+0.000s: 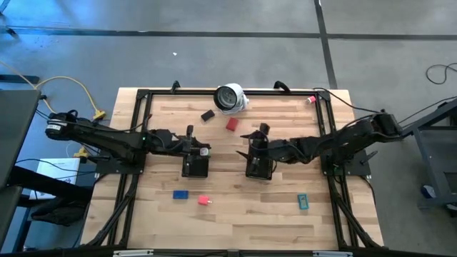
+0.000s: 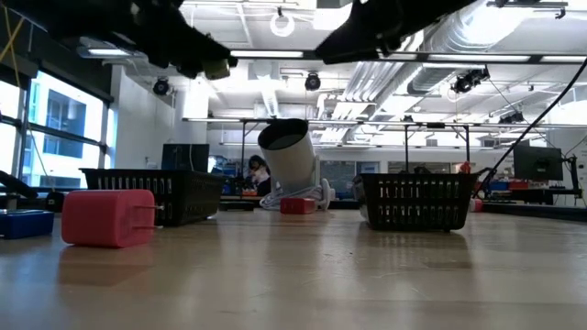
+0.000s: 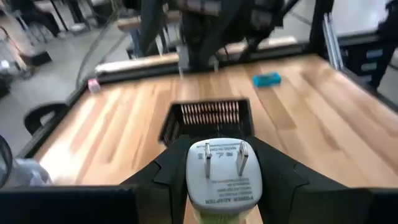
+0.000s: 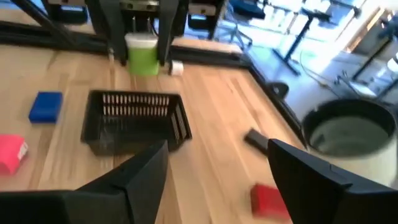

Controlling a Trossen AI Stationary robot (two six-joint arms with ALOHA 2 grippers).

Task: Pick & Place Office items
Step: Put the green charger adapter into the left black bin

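Left gripper: the left gripper [image 3: 219, 186] was closed on a green plug adapter [image 3: 219, 177] with a white pronged face, held high above the left tray [image 1: 194, 167], near the middle of the table [image 1: 243, 214].
Right gripper: the right gripper [image 4: 217, 168] stood with its fingers spread wide and nothing between them, above the right tray [image 1: 260, 165].
Items on the table: a red piece [image 1: 231, 124] and a dark brown piece [image 1: 208, 115] lay toward the far edge, near the white round object [image 1: 230, 98]; a blue piece [image 1: 180, 193] and a pink piece [image 1: 203, 200] lay toward the near edge on the left; a teal piece [image 1: 303, 202] lay near the right-hand near corner; a small pink piece [image 1: 311, 99] sat at the far right corner.
Risk, drop: released from that height, the adapter could probably strike the mesh rim and bounce out onto the wood.
Risk, aim: if the left gripper was off-centre over its tray, the adapter would likely land beside it.
Risk, arms: both arms met near the table's middle, so a reach by either might clip the other.
Risk, trays: a low pass could shove a light tray out of place.
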